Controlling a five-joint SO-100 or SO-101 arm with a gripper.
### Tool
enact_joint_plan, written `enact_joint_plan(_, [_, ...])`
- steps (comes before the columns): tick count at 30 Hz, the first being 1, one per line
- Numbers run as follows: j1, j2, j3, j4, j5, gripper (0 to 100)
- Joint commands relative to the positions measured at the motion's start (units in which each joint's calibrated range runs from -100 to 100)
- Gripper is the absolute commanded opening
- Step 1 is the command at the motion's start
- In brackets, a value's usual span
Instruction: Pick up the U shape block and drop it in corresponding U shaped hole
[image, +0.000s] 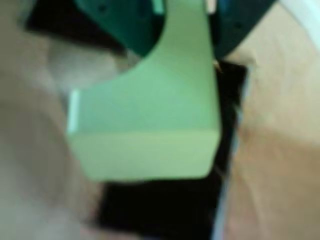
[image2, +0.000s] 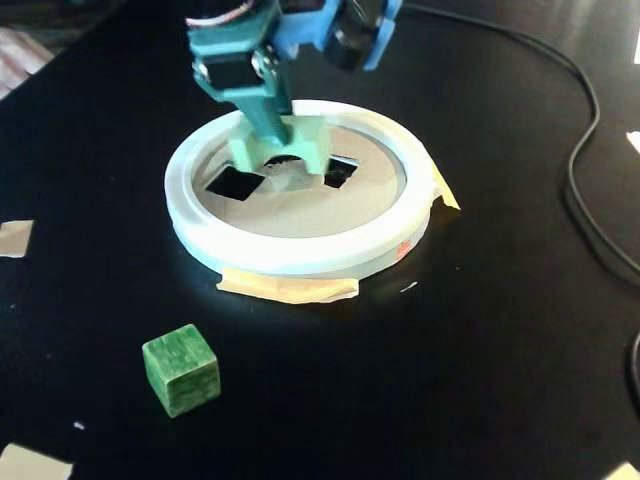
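The pale green U shape block fills the wrist view, the middle of it pinched between my gripper's dark teal fingers. It hangs tilted just above the U shaped hole, whose dark opening shows below and to the right of it. In the fixed view my gripper is shut on the block over the middle of the tan disc. The block hides most of the U shaped hole, and a dark part of that hole shows at the block's right.
Another part of the U shaped hole lies to the left of the block on the disc, inside the white rim. A darker green cube sits on the black table at the front left. A black cable runs along the right side.
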Motion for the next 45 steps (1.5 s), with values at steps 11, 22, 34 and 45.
enact_joint_plan(11, [-0.1,3.2,-5.0,-8.9,-0.5,2])
enact_joint_plan(22, [0.6,2.5,-5.0,-8.9,0.1,21])
enact_joint_plan(34, [-1.5,-0.1,-8.9,-7.2,0.2,67])
enact_joint_plan(45, [-7.3,-12.7,-9.0,11.8,1.9,67])
